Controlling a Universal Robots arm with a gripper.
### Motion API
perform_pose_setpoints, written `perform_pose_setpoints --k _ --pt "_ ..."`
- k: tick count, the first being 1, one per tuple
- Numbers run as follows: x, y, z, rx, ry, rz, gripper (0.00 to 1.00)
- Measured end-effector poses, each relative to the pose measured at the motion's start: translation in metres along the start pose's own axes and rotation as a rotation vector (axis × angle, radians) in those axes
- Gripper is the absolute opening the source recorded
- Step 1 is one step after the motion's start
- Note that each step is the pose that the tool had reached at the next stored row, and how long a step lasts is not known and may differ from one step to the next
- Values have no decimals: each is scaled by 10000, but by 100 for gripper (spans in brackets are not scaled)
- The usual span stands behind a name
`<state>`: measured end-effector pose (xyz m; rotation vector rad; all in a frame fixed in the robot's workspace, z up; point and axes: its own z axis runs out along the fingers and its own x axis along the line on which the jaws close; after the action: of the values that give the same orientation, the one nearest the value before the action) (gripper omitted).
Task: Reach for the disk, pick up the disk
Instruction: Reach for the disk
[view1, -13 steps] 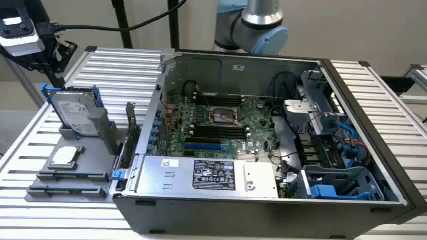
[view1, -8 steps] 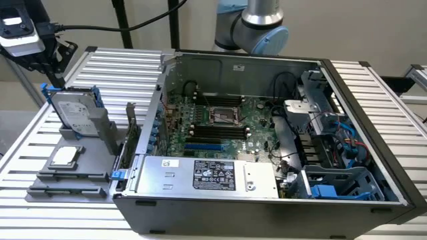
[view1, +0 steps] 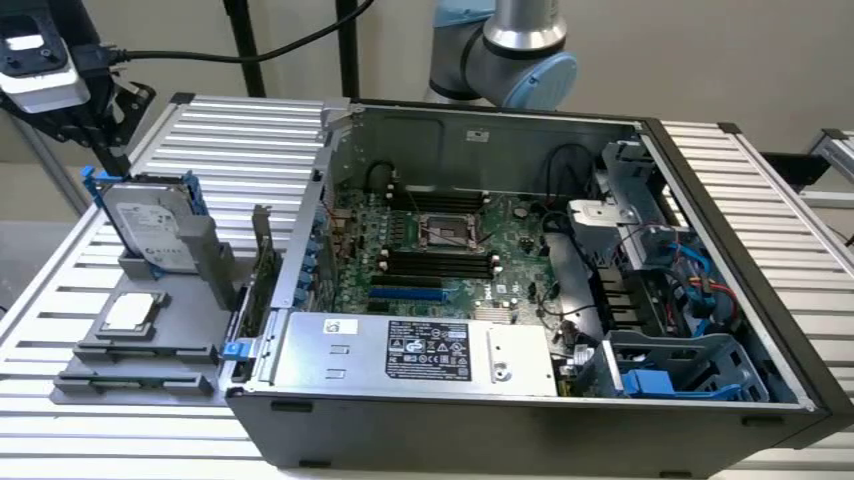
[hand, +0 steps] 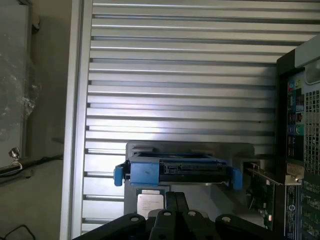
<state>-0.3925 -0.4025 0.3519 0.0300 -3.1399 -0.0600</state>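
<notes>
Slatted metal table (view1: 240, 130) occupied by open computer case (view1: 534, 430). Disk (view1: 150, 228) stood upright in grey holder (view1: 134, 380), at exterior view's left of case. Jaws held just above disk, pressed together, nothing pinched.

Built as a silver-grey arm (view1: 518, 45) at the far side, with rounded joint housings capped in pale blue. Ends at the far left in a white-and-grey wrist block (view1: 38, 62) with a dark window on its face. Trails a thick black cable (view1: 267, 52) from that block. Carries a matt black gripper (view1: 107, 150) below, angular and narrow; seen from the wrist, has a broad black body (hand: 190, 225) studded with round screw heads.
</notes>
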Motion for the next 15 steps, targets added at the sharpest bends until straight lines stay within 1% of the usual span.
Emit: perform_pose_setpoints --k 2,5,8,13,15 --pt "13 2 0 1 1 2 11" --pt "75 24 2 0 -1 0 11" --pt "128 84 4 4 -1 1 11" --pt "200 188 7 33 2 1 11" --pt "202 194 8 41 -1 -4 11"
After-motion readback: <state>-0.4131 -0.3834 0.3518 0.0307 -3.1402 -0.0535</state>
